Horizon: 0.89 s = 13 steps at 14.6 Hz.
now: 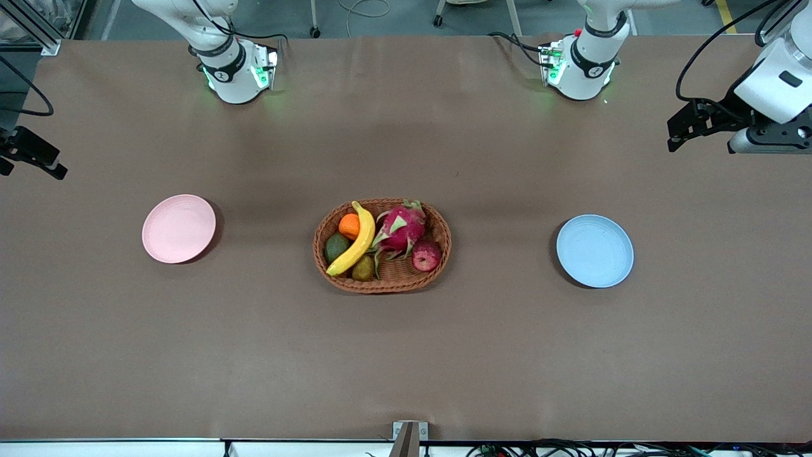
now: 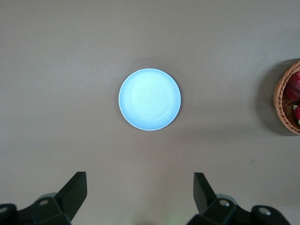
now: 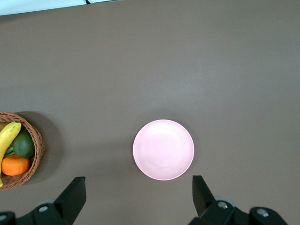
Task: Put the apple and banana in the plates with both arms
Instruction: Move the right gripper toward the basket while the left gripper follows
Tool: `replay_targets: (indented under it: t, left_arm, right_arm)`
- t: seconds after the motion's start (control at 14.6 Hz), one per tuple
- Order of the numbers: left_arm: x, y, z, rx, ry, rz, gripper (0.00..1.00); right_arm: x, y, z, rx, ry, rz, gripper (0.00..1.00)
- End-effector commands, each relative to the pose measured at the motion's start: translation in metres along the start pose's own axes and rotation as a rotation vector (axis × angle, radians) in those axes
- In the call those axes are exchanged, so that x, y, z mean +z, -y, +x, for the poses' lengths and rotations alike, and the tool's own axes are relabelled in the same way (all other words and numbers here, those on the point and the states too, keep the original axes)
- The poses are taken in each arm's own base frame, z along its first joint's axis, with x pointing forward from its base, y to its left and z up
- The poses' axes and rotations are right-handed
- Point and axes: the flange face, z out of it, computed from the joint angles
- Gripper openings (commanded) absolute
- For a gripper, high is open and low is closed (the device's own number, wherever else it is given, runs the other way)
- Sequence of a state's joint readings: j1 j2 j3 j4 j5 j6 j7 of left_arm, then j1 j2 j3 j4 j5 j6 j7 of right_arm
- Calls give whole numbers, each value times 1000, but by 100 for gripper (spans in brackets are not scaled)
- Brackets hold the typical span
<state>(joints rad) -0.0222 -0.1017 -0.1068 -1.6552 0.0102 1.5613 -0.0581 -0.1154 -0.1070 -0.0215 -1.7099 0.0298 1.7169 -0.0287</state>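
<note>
The dark-red apple (image 1: 426, 255) and the yellow banana (image 1: 355, 244) lie in the wicker basket (image 1: 380, 285) at the table's middle. The pale pink plate (image 1: 179, 228) lies toward the right arm's end, the light blue plate (image 1: 595, 251) toward the left arm's end; both are bare. My left gripper (image 1: 682, 130) hangs open and empty over the table's left-arm end. In the left wrist view (image 2: 140, 192) it sees the blue plate (image 2: 150, 99) and the apple's edge (image 2: 294, 86). My right gripper (image 1: 32, 155) hangs open and empty over the right-arm end. In the right wrist view (image 3: 139, 194) it sees the pink plate (image 3: 163, 149) and the banana (image 3: 8, 136).
The basket also holds a pink dragon fruit (image 1: 401, 230), an orange (image 1: 349, 226), a green avocado (image 1: 336, 247) and a small brownish fruit (image 1: 363, 269). Brown table surface lies between the basket and each plate. The two arm bases stand at the table's edge farthest from the front camera.
</note>
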Motion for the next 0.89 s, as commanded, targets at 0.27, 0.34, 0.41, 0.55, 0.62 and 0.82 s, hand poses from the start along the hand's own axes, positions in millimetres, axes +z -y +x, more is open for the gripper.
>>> replay_targets:
  t: [0.27,0.34,0.41,0.55,0.62,0.82]
  left_arm:
    - [-2,0,27,15,6,4,100]
    - [3,-3,41,21,10,1,100]
    - [14,-10,50,15,27,-12,100]
    - [42,-40,63,-16,64,-17,100]
    - [60,-62,70,-29,87,-18,100]
    - [114,-128,93,-88,90,-22,100]
  right_arm:
    - [-2,0,-2,-16,-2,-27,100]
    - [1,2,-1,-20,4,-27,100]
    - [6,4,1,-23,11,-26,100]
    - [35,28,12,-63,59,-20,100]
    - [46,39,16,-83,77,-20,100]
    - [100,88,28,-134,153,6,100]
